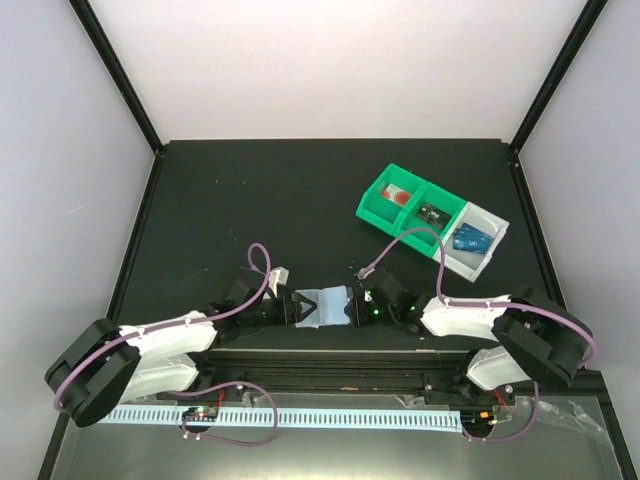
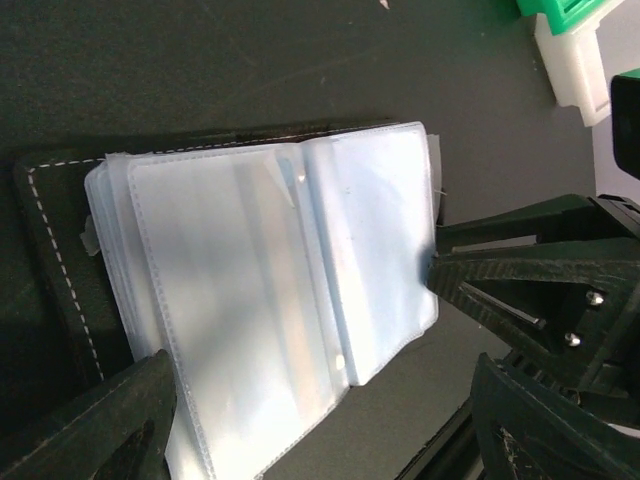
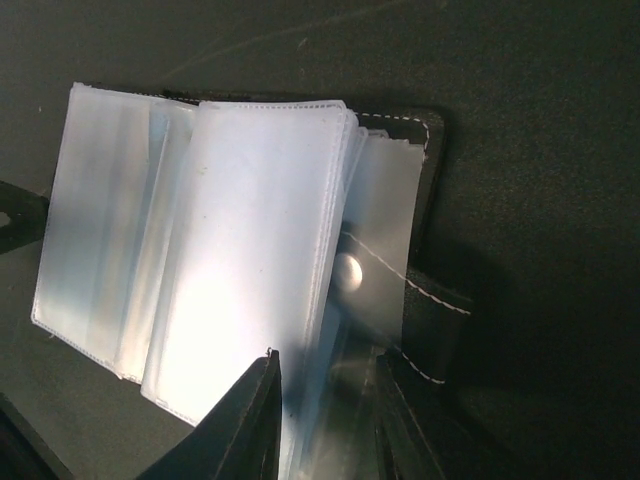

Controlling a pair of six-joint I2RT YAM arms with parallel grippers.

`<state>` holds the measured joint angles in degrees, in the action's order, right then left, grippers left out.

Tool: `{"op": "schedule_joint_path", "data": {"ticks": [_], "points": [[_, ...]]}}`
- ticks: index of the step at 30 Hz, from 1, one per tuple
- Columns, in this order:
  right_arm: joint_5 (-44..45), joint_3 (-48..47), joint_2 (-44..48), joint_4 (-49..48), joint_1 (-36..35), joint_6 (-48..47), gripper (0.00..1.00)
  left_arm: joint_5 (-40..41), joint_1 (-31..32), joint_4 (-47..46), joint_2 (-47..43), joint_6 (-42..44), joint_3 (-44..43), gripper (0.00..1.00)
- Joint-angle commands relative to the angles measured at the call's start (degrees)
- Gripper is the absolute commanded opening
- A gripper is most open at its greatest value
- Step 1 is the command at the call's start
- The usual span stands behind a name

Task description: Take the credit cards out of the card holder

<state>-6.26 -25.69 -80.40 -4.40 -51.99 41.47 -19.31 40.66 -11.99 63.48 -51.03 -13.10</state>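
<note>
The card holder (image 1: 322, 304) lies open near the table's front edge, between my two grippers. Its pale translucent sleeves (image 2: 270, 290) fan out over a dark stitched cover (image 3: 432, 330). No blue card shows inside the sleeves. A bright-blue credit card (image 1: 472, 240) lies in the white end compartment of the tray. My left gripper (image 1: 292, 308) is open, its fingers wide apart around the holder's near corner (image 2: 320, 440). My right gripper (image 1: 352, 305) is shut on a stack of sleeves at the holder's edge (image 3: 330, 420); its tips also show in the left wrist view (image 2: 432, 265).
A green-and-grey compartment tray (image 1: 378, 208) stands at the back right, holding a red-and-white item (image 1: 398, 195) and a small dark green item (image 1: 432, 212). A white slotted strip (image 1: 300, 416) runs along the front, below the arm bases.
</note>
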Motion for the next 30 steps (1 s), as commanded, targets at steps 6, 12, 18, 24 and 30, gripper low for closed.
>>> {"op": "schedule_joint_path", "data": {"ticks": [6, 12, 18, 24, 30], "points": [[-2.00, 2.18, 0.11, -2.47, -0.45, 1.86, 0.28, -0.52, -0.46, -2.03, 2.79, 0.66, -1.74, 0.81], [-2.02, 2.64, 0.50, -3.25, -0.75, 2.25, 0.28, -2.10, -0.43, -3.49, 2.98, -0.13, -2.08, 0.73], [-2.19, 3.17, 0.55, -4.04, -0.88, 2.56, 0.28, -4.99, -0.46, -6.74, 3.44, -1.89, -2.31, 0.63], [-2.09, 3.43, 0.85, -4.40, -0.94, 2.42, 0.28, -6.88, -0.41, -9.02, 5.10, -3.08, -2.89, 0.62], [-1.15, 4.11, 1.96, -4.32, -0.92, 2.39, 0.28, -10.02, 0.08, -15.43, 6.28, -5.59, -3.06, 0.60]]}}
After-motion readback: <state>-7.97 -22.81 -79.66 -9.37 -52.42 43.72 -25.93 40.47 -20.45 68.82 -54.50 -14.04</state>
